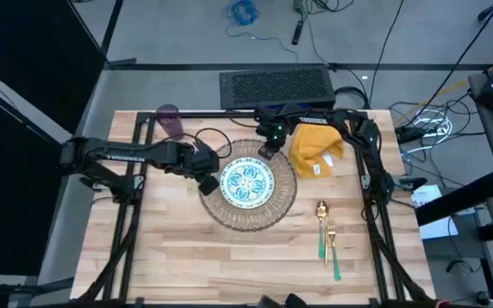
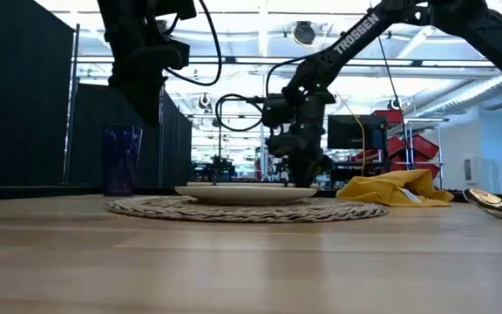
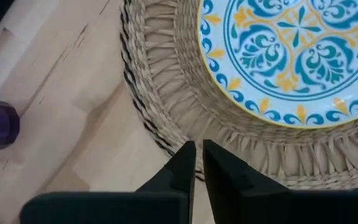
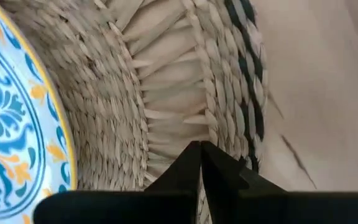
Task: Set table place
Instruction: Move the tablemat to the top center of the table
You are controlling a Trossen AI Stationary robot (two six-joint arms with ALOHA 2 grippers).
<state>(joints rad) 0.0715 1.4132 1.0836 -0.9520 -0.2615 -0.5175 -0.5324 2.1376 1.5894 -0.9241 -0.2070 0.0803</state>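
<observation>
Hovering over the woven mat's [image 1: 248, 210] rim on the side toward the worktop's left edge, the left claw [image 1: 208, 182] has its fingers [image 3: 188, 163] pressed nearly together with only a thin slit between them, holding nothing. Its arm reaches in level from the left edge, elbow bent, across the back half of the worktop [image 1: 187, 265]. The right claw [image 1: 266, 147] sits at the mat's far rim, toward the back edge, fingers [image 4: 194, 158] pressed together on or just over the braided border; whether straw is pinched between them cannot be told. That arm folds in from the right edge, upper link running along the back edge before dropping to the mat.

The mat lies flat near the worktop's middle, with the teal-patterned plate [image 1: 246, 181] centred on it. The yellow napkin [image 1: 315, 147] is crumpled just beside the mat toward the back right corner. The fork [image 1: 333, 250] and spoon [image 1: 322, 228] lie side by side near the right edge, long axes running front to back, teal handles toward the front edge and heads toward the back. The purple cup [image 1: 170, 121] stands upright near the back edge, left of the mat.

Bare planks stretch across most of the front half of the worktop.
</observation>
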